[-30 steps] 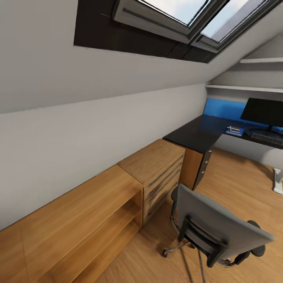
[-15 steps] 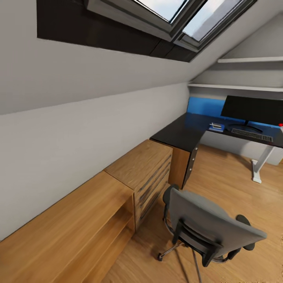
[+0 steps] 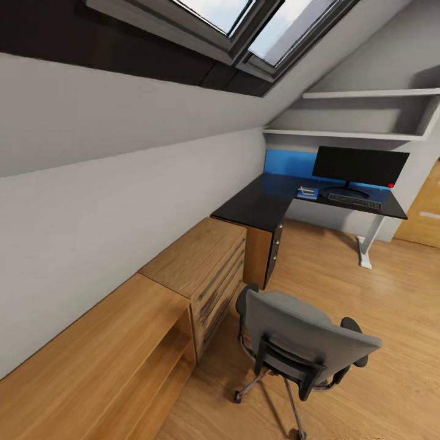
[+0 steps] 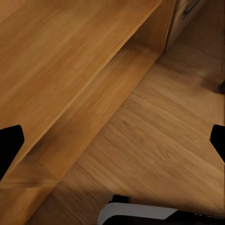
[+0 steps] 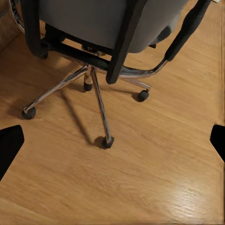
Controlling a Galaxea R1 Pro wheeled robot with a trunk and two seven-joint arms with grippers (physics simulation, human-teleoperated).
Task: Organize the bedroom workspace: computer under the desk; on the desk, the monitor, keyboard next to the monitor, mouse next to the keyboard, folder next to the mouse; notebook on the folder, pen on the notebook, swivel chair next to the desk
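A: Where is the swivel chair [image 3: 299, 345] seen?

B: On the wooden floor [image 3: 379, 318], its back turned to the camera, near the low wooden shelving [image 3: 122, 342]. The monitor [image 3: 359, 166] and the keyboard [image 3: 354, 201] are placed on the desk [image 3: 256, 205], well apart from the chair.

A: And each gripper?

B: Left gripper [image 4: 112, 140] and right gripper [image 5: 112, 140] are seen with fingertips spread wide, nothing between them.

Small blue item [image 3: 307, 193] beside keyboard [image 3: 355, 201], too tiny to identify
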